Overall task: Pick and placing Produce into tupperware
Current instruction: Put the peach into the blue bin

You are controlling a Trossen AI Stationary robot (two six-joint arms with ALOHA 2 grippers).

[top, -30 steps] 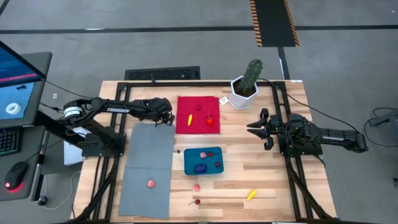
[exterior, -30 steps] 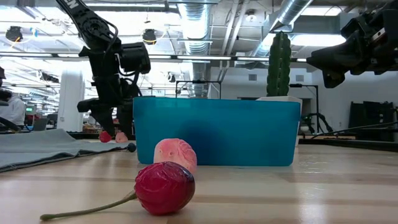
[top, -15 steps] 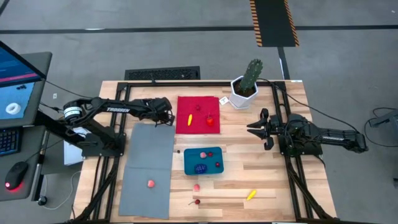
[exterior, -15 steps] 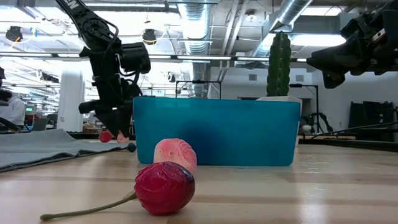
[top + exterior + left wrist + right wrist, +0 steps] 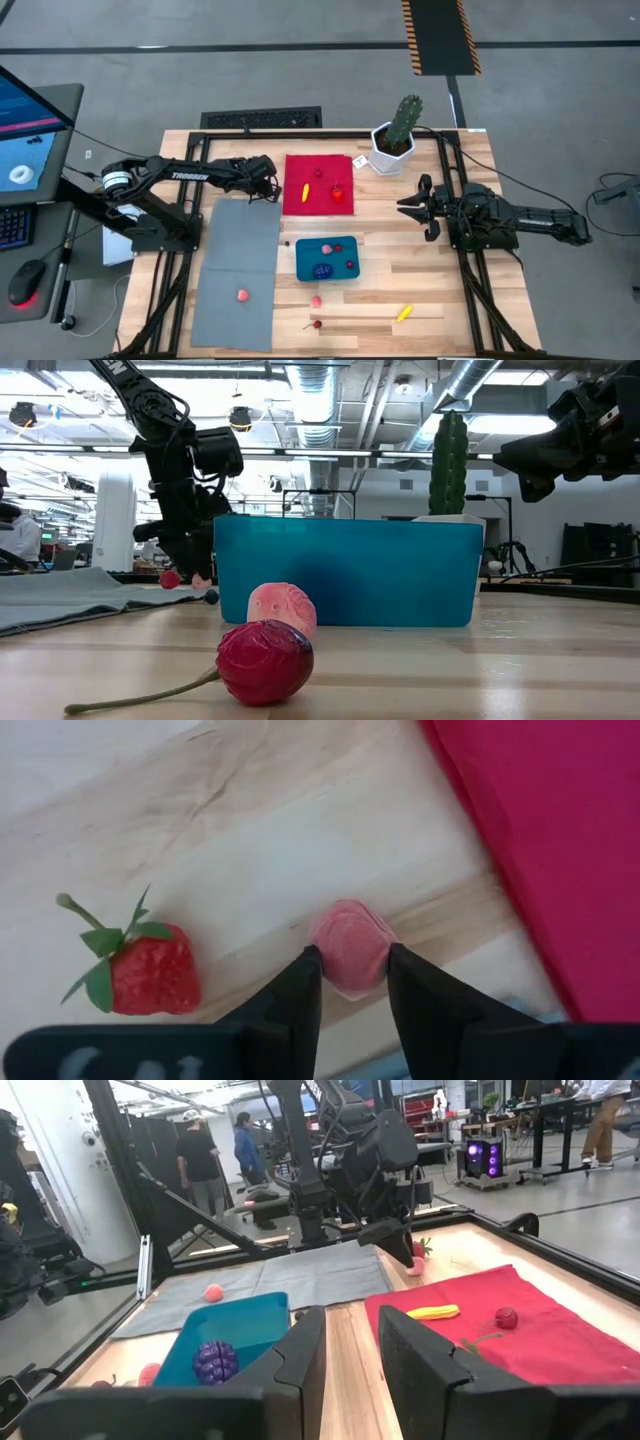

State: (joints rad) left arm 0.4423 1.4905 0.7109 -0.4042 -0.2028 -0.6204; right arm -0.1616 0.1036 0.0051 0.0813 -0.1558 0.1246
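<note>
My left gripper [image 5: 270,191] stands at the far left of the table, between the grey mat [image 5: 238,270] and the red cloth [image 5: 318,185]. It is shut on a small pink piece of produce [image 5: 350,940]. A red strawberry [image 5: 152,972] lies on the wood beside it. The teal tupperware [image 5: 328,258] sits mid-table and holds a dark purple cluster, a pink piece and a red piece. My right gripper [image 5: 408,205] hovers open at the table's right, with nothing between its fingers. My left gripper pinches the pink piece by its two opposite sides [image 5: 330,958] between its two fingers [image 5: 300,995]. The fingers come from above, pointing down. The piece sits on the bare wood next to the red cloth's edge.
The red cloth carries a yellow piece [image 5: 305,191], a strawberry [image 5: 338,193] and a cherry. A pink piece [image 5: 242,295] lies on the grey mat. Near the front edge lie a cherry [image 5: 317,323], a pink piece [image 5: 316,300] and a yellow piece [image 5: 404,313]. A potted cactus [image 5: 395,135] stands far right.
My left gripper has shut its fingers on the pink piece beside the strawberry, staying in place. The piece has stayed on the wood.
</note>
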